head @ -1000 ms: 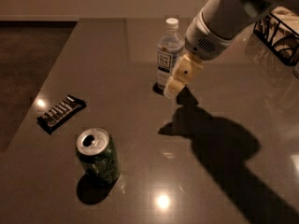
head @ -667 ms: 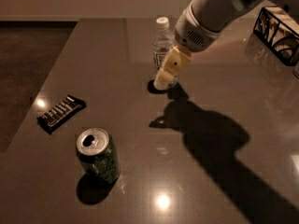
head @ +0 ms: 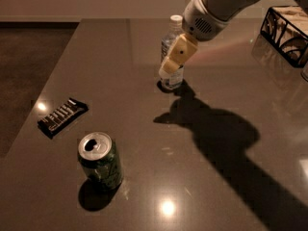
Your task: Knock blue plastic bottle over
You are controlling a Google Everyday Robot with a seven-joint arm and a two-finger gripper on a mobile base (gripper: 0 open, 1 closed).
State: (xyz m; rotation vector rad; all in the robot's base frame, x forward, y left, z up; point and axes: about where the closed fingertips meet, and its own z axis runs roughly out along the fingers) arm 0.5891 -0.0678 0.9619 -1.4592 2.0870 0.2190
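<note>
The blue plastic bottle (head: 169,44) stands on the dark table, towards the back centre. It has a white cap and a white label. My gripper (head: 174,57) comes in from the upper right and its cream-coloured fingers lie right against the bottle's front right side, covering much of its body. The bottle's base still rests on the table.
A green drink can (head: 100,161) stands upright at the front left. A black snack bar (head: 62,115) lies at the left. A black wire basket (head: 287,32) stands at the back right. The table's left edge (head: 43,85) drops to a dark floor.
My gripper has moved left and come against the bottle. The bottle still stands in about the same place.
</note>
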